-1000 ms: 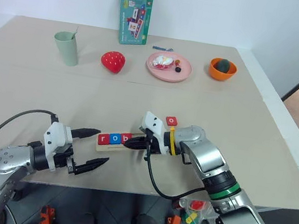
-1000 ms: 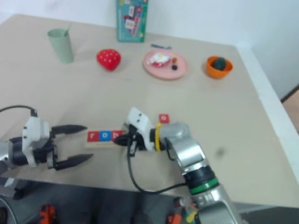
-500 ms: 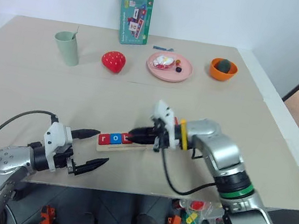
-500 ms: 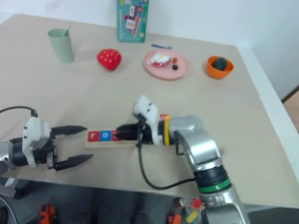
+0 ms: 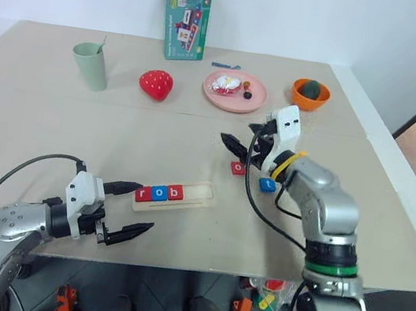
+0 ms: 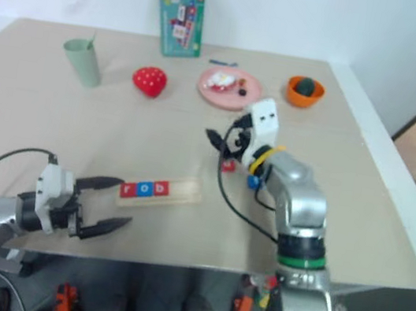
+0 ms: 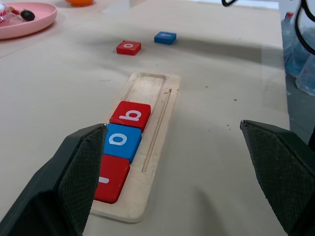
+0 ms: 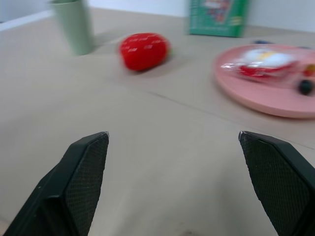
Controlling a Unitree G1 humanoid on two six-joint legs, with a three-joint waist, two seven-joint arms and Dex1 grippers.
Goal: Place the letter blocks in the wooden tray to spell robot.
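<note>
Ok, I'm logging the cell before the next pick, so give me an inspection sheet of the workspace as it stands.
Surface: beige table, flat, a seam across it.
Job's things: wooden tray holds red r, blue o, red b; two slots free. Red letter block and blue letter block lie loose on the table, apart from the tray.
Clutter: green cup, strawberry toy, pink plate, orange bowl, teal box.
End effectors: left end effector open, near the tray's r end; right end effector open, empty, above the table.
Cables: black cable on the left arm, another looping off the right wrist.
Surroundings: white wall, floor at right.
</note>
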